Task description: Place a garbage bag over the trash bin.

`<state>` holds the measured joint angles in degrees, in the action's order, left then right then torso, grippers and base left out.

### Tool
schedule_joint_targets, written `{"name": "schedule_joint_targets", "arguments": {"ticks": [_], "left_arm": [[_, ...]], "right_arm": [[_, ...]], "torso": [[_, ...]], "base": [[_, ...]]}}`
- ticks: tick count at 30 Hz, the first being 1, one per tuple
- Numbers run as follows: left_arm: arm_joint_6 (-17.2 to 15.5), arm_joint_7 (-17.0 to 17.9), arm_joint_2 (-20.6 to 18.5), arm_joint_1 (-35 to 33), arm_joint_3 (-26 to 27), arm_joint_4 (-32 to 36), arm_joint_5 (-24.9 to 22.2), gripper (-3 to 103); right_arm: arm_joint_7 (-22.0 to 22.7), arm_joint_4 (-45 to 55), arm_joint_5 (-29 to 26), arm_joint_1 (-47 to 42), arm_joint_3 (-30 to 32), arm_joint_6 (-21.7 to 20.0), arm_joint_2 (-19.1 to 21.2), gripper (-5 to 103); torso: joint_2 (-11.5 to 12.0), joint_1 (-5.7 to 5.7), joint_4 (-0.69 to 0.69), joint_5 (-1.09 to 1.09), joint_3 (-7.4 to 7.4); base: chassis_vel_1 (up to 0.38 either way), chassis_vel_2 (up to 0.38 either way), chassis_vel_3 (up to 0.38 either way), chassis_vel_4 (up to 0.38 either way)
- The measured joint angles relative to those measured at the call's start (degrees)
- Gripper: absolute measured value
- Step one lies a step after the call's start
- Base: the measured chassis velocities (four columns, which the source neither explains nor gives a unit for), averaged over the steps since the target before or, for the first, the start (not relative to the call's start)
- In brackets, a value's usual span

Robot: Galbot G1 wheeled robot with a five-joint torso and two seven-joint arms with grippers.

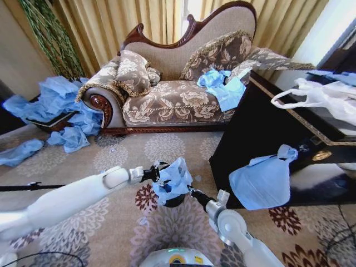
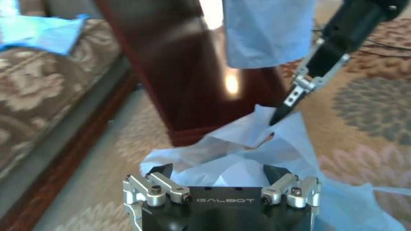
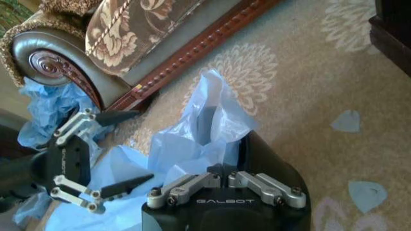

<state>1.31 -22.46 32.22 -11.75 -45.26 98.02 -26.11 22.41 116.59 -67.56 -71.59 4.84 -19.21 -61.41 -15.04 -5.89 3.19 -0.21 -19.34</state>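
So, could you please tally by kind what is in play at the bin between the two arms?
Grippers: 2, the left gripper with jaws open, the right gripper pinching the bag
Light blue garbage bag: 1
Black trash bin: 1
Total: 4

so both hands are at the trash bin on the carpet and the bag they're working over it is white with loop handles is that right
Not quite. The garbage bag is light blue, as the head view shows. The left hand and right hand are indeed at the trash bin on the carpet.
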Motion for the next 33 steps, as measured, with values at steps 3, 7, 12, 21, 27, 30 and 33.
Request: {"name": "schedule_joint_targets", "arguments": {"ticks": [3, 7, 12, 21, 27, 30, 33], "left_arm": [[1.18, -4.85, 0.69, 3.71, -3.17, -1.34, 0.70, 95], [2.52, -10.23, 0.35, 5.23, -3.51, -2.70, 3.00, 89], [2.82, -11.45, 0.93, 4.53, -3.16, -4.31, 4.83, 77], [0.73, -4.02, 5.19, 1.85, -2.10, -7.88, 8.02, 46], [-1.68, 1.26, 4.95, -0.60, -0.41, -7.30, 3.77, 24], [-4.71, 8.26, 3.14, -5.56, 4.80, -4.55, -3.56, 14], [-6.40, 12.82, 2.21, -8.89, 8.10, -2.52, -7.64, 3]], "right_arm": [[-0.02, 0.02, 0.03, -0.18, 0.42, -0.02, 0.13, 0], [-0.09, 0.02, 0.01, -0.16, 0.86, -0.05, 0.21, 0], [-0.17, -0.05, -0.01, -0.08, 1.10, -0.05, 0.15, 0], [-0.17, -0.25, -0.06, -0.41, 1.84, -0.03, 0.10, 0], [-0.16, -0.37, -0.08, -0.60, 2.01, 0.00, 0.11, 0], [-0.11, -0.46, -0.36, -0.25, 1.86, 0.06, -0.03, 0], [-0.12, -0.47, -0.40, 0.09, 1.73, 0.25, -0.27, 0]], "torso": [[0.00, 0.00, -0.01, 0.03, 0.01], [0.00, 0.00, -0.03, 0.03, 0.01], [0.00, 0.00, -0.04, 0.02, 0.01], [0.00, 0.00, -0.01, 0.01, 0.01], [0.00, 0.00, -0.01, 0.01, 0.01], [0.00, 0.01, -0.01, 0.01, 0.01], [0.00, 0.01, -0.03, 0.03, 0.01]], "base": [[0.000, 0.000, 0.000, 0.000], [0.000, 0.000, 0.000, 0.000], [0.000, 0.000, 0.000, 0.000], [0.000, 0.000, 0.000, 0.000], [0.000, 0.000, 0.000, 0.000], [0.000, 0.000, 0.000, 0.000], [0.000, 0.000, 0.000, 0.000]]}}
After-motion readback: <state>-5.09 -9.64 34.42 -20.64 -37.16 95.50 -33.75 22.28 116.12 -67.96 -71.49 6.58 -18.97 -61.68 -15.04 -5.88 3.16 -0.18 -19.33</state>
